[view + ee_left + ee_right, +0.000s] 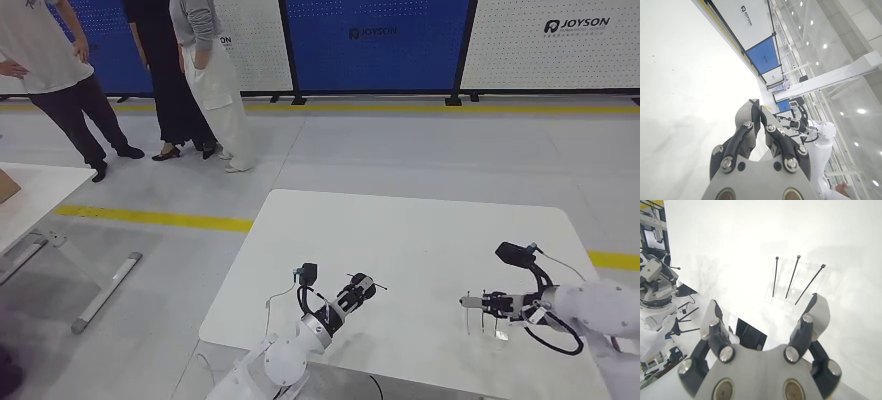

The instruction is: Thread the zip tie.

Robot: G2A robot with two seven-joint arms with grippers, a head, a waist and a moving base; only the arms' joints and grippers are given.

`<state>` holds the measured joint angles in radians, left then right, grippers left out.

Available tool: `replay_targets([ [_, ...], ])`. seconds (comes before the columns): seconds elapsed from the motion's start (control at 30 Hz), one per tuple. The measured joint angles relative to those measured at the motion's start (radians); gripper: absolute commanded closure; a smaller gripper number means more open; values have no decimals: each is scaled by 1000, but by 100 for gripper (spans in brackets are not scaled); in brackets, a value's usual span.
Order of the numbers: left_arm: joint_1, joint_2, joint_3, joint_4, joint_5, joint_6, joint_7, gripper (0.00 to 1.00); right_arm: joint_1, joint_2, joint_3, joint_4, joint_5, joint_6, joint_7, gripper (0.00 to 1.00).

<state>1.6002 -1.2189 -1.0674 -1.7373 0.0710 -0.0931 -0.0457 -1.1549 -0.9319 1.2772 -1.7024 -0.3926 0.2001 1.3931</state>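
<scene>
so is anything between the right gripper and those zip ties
Nothing visible. The right gripper, jaws open, points at the three zip ties, which lie side by side on a clear sheet on the table.

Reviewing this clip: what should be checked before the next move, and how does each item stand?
1. The held zip tie is clamped in the left gripper: ok.
2. The right gripper is open: ok.
3. The three loose zip ties lie apart on the clear tray: ok.
4. The right gripper is lined up on one tie: cannot tell.
5. Which end of the held zip tie faces the right gripper: cannot tell.
</scene>
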Motion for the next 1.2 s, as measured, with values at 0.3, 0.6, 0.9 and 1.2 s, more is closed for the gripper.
replay_targets([
  [0.3,0,0,0,0,0,0,0,100,1,0,1,2,25,-4,-4,0],
  [0.6,0,0,0,0,0,0,0,100,24,-2,-48,21,-82,99,-54,0],
  [0.9,0,0,0,0,0,0,0,100,64,-2,-82,77,-102,85,-6,46],
  [1.2,0,0,0,0,0,0,0,100,91,-7,-119,115,-113,102,-8,53],
])
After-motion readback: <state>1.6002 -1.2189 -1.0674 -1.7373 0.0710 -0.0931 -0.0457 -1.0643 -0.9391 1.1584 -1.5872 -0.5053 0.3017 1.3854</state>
